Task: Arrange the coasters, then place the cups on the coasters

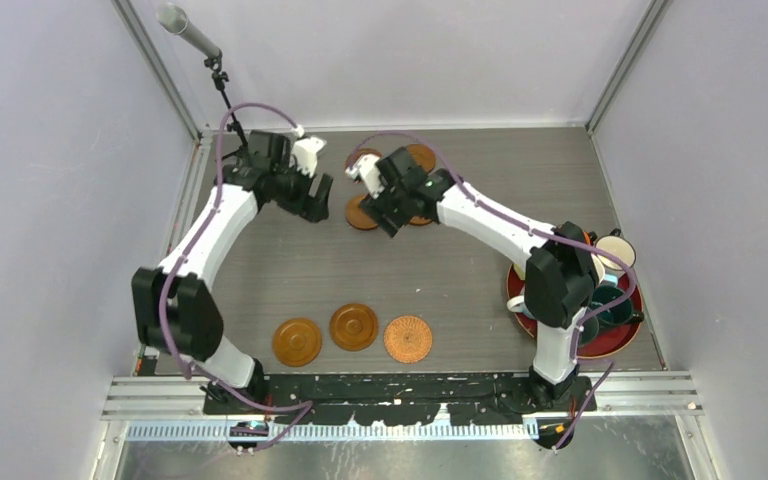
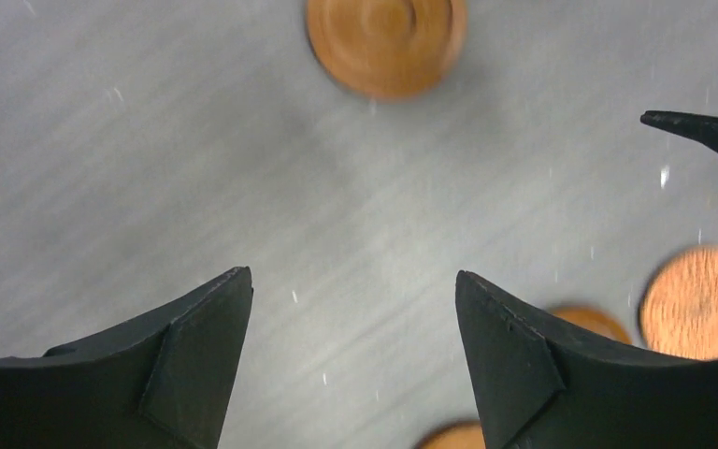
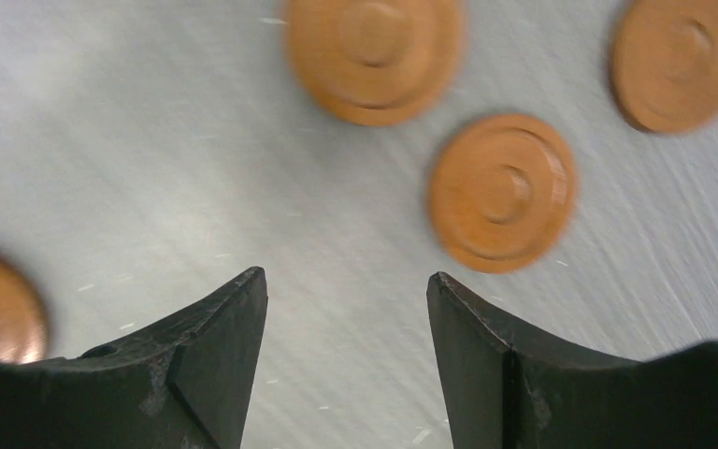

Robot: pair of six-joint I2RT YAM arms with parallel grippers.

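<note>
The grey wood-grain table (image 1: 460, 290) carries everything. Both arms reach over its far half, the left arm (image 1: 210, 230) bowed in from the left and the right arm (image 1: 500, 225) from the right. At the table's right edge sits a red tray (image 1: 615, 347) with the cups (image 1: 612, 300) bunched on it (a cream one and dark green ones show; the right arm covers the others). No cup stands on a coaster.

The coasters (image 1: 354, 326) lie in two groups. Three make a row near the arm bases, with the woven coaster (image 1: 408, 338) at its right end. The other wooden ones cluster at the far middle, partly under the right arm's wrist.

The left gripper (image 1: 316, 205) hangs just left of that far cluster with its jaws spread and nothing in them. In its wrist view mostly bare table lies between the fingers, with the edge of a wooden coaster by the right-hand one. A blurred wooden disc sits beyond the tips, and the woven coaster is off to the right of the right-hand finger.

The right gripper (image 1: 388, 222) hangs over the cluster, likewise spread and empty. Its wrist view shows bare table between the fingers. Three wooden discs lie past the tips, the nearest just beyond the right-hand finger, and a fourth is at the left edge. None touches the fingers.
</note>
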